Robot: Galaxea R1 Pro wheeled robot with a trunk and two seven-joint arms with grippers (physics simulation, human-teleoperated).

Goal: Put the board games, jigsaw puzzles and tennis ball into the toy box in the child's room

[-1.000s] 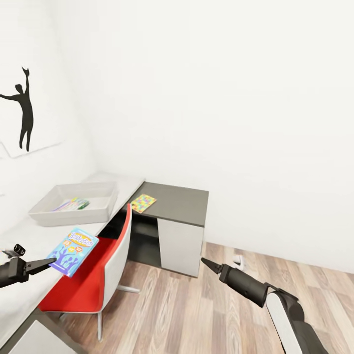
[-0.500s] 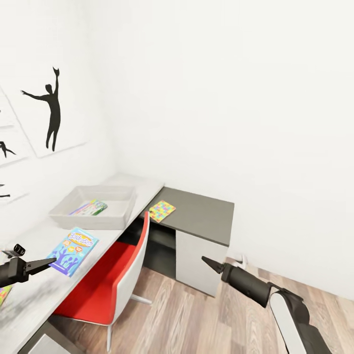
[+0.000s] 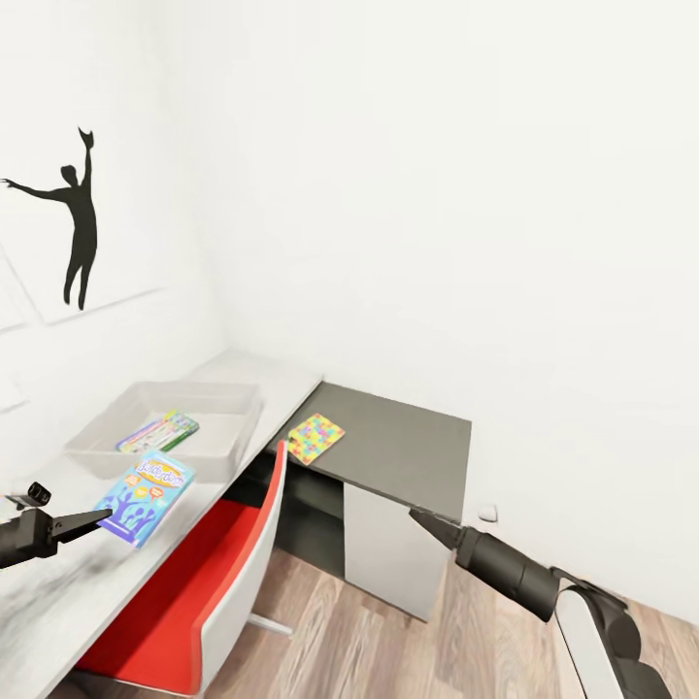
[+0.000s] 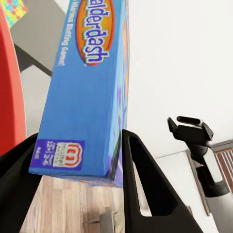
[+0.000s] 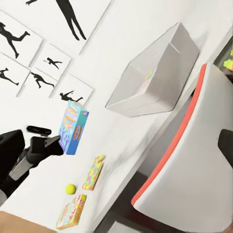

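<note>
- A black dancer silhouette picture (image 3: 73,228) hangs flat on the white wall at far left; the right wrist view shows several more such pictures (image 5: 29,58) grouped beside it.
- The left gripper (image 3: 92,522) is matte black with wedge-shaped fingers (image 4: 145,194), and they are clamped on the lower edge of the blue board game (image 3: 146,495), a flat glossy printed box held up over the table.
- The table (image 3: 78,582) has a smooth light grey top along the left wall.
- The toy box (image 3: 228,437), a shallow pale grey bin with sloping walls and a rim, sits on that top beyond the held box, and a flat colourful printed box (image 3: 158,431) lies inside it.
- In the right wrist view, a jigsaw puzzle (image 5: 93,172), the small yellow-green tennis ball (image 5: 71,189) and another board game (image 5: 72,211) lie on the table top, near one another and apart from the toy box.
- A red chair (image 3: 194,592) with a white curved shell back stands tucked against the table's edge.
- A second jigsaw puzzle (image 3: 316,437), a thin multicolour square, lies at the near left edge of the lower dark-grey section (image 3: 408,447).
- The right gripper (image 3: 424,521) comes to a dark pointed tip over the wood-plank floor (image 3: 388,650); its fingers are spread wide open and empty.
</note>
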